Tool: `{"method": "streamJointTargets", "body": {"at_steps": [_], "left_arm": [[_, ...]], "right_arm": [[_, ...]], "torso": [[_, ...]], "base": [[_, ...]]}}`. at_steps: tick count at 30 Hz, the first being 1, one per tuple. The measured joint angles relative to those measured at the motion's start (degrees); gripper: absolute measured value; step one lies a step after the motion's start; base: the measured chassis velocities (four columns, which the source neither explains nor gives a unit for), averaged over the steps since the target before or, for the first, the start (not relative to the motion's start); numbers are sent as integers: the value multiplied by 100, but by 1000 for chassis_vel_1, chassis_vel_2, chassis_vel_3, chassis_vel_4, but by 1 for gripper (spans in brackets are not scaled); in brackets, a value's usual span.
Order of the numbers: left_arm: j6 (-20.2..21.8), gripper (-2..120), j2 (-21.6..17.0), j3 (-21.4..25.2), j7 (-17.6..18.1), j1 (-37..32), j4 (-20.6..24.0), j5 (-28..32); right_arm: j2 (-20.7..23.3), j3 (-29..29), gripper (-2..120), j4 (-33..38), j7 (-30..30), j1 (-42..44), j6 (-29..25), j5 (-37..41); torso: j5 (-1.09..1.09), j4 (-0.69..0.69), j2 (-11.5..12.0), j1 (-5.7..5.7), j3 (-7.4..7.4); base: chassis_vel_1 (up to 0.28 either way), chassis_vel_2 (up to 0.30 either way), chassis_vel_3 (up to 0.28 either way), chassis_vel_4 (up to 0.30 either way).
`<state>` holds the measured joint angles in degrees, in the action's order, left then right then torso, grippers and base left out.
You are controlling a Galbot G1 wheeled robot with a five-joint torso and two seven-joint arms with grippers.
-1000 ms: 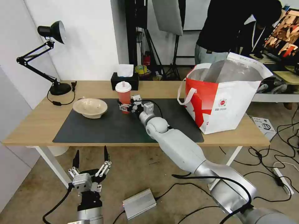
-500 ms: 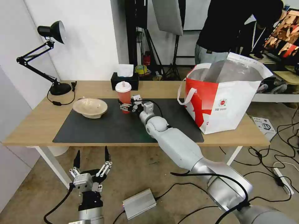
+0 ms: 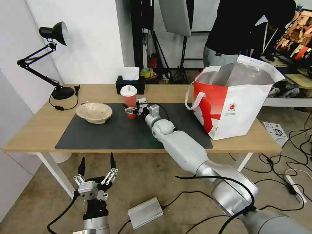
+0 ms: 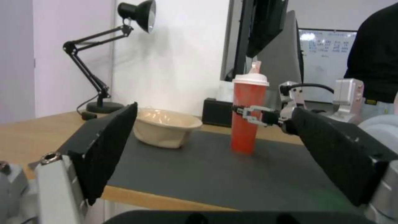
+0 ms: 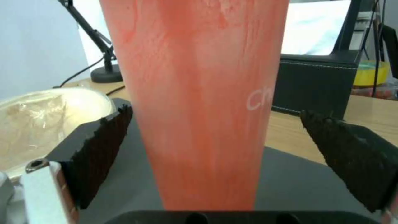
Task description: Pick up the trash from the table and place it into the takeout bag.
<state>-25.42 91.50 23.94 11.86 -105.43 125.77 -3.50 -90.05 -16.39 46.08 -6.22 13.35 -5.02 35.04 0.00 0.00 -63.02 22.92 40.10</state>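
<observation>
Table [image 3: 39, 130]: light wood top on white legs, with a dark grey mat [image 3: 107, 133] covering its middle.

Cup [image 3: 129, 100]: red, white lid, upright on the far part of the mat, just right of the bowl and in front of the black tissue box [image 3: 130, 84]. In the right wrist view the cup [image 5: 199, 102] stands between the two dark finger pads [image 5: 99, 152], with a gap showing on each side.

Bowl [image 3: 94, 112]: shallow, beige, sitting on the left far corner of the mat, apart from the cup. Also seen in the left wrist view [image 4: 166, 127].

Bag [image 3: 234, 104]: large, white and red, silver lining, white loop handles; stands open-topped at the right end of the table, its near corner on the mat's right edge, well apart from the cup.

Right gripper [image 3: 131, 110]: reaches across the mat from the near right, level with the cup's lower half; fingers spread around the cup, not pressed against it.

Left gripper [image 3: 96, 169]: is held higher than the table top, in front of the table's near edge, over the floor, fingers pointing up and spread wide, holding nothing.

Desk lamp [image 3: 52, 58]: black, jointed arm, base on the far left corner of the table.
</observation>
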Motion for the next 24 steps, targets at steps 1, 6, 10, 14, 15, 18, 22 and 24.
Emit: {"method": "streamJointTargets", "body": {"at_steps": [1, 6, 10, 14, 15, 18, 22, 24], "left_arm": [[0, 100, 0, -9, 0, 3, -3, 0], [0, 100, 0, -41, 0, 11, -12, -10], [0, 100, 0, -80, 0, 11, -16, -27], [0, 100, 0, -94, -1, 6, -17, -36], [0, 100, 0, -100, -2, 3, -20, -38], [0, 100, 0, -120, -3, 0, -35, -43], [0, 100, 0, -152, -4, -5, -48, -48], [0, 100, -1, -161, -4, -5, -50, -50]], "right_arm": [[0, 0, 100, -17, -23, -11, -1, 0], [0, 0, 100, -48, -78, -54, -5, 1], [-1, 0, 100, -98, -125, -84, -9, 7], [-1, 11, 100, -175, -278, -100, -53, 11], [-1, 12, 100, -206, -326, -109, -73, 27], [-3, 13, 100, -268, -401, -141, -98, 80], [-4, 14, 100, -320, -502, -165, -106, 115], [-4, 14, 100, -335, -553, -167, -123, 138]], "torso": [[0, 0, 0, 0, 0], [0, 0, 0, 0, 0], [0, 0, 0, 0, 0], [0, 0, 0, 0, 0], [0, 0, 0, 0, 0], [0, 0, 0, 0, 0], [0, 0, -1, 0, 0], [0, 0, 0, 0, 0]], "base": [[0, 0, 0, 0], [0, 0, 0, 0], [0, 0, 0, 0], [0, 0, 0, 0], [0, 0, 0, 0], [0, 0, 0, 0], [0, 0, 0, 0], [0, 0, 0, 0]]}}
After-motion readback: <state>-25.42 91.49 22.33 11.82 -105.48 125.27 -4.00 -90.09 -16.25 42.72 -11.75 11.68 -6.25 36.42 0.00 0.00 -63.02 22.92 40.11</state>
